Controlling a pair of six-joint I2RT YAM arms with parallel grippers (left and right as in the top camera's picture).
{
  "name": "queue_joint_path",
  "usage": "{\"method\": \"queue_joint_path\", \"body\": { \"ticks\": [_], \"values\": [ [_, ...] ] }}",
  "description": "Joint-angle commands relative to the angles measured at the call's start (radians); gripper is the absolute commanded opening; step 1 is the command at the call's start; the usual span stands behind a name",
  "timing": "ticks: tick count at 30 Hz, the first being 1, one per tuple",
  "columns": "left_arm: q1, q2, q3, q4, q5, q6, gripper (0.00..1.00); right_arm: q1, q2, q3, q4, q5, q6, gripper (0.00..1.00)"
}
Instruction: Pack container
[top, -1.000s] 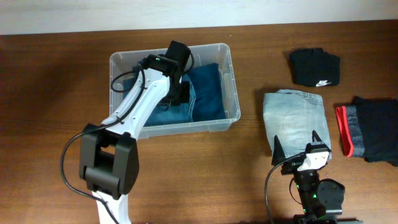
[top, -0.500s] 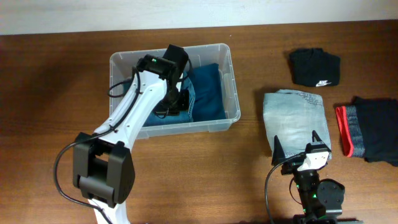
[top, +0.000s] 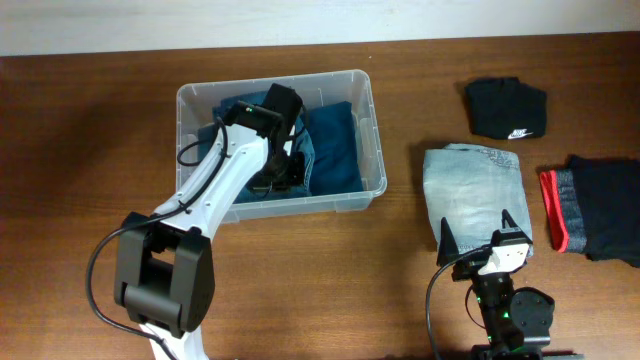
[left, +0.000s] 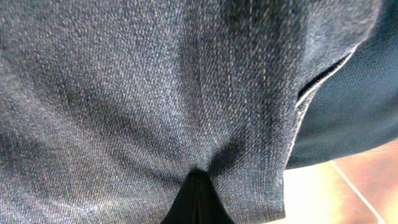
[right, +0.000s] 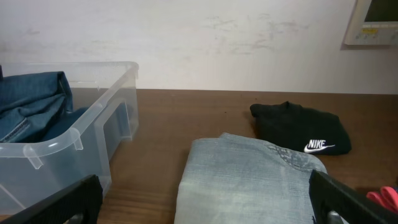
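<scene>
While the right gripper (top: 476, 226) waits nearest, at the front edge of the table (top: 90, 150), its fingers are spread wide and hold nothing. Folded pale jeans (top: 475, 180) lie just beyond its tips, with a dark garment with a red band (top: 590, 215) beside them to the right.

Further back, on the left half, stands the container (top: 381, 150). The left gripper (left: 198, 200) is down inside it, fingers closed together and the tip pushed into dark jeans (left: 155, 93). Whether a fold is caught between the fingers I cannot tell.

The step looks like tamping those jeans flat next to the blue garment (top: 337, 140). To do it well, press straight down with the closed tip and work from the middle towards the near wall. Then lift cleanly, so that no cloth drags up over the rim. A level layer would leave room for the clothes not yet packed.

Farthest off, on the right, lies a black shirt (top: 506, 108).
</scene>
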Motion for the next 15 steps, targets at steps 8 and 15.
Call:
{"method": "queue_joint_path", "body": {
  "ticks": [8,15],
  "values": [
    [0.003,-0.098,0.232,-0.070,-0.242,-0.003,0.11,-0.008,-0.008,-0.007,-0.001,-0.012,-0.003,0.98],
    [0.082,-0.199,0.249,-0.097,-0.469,-0.003,0.99,-0.008,-0.008,-0.007,-0.001,-0.012,-0.003,0.99]
  ]
}}
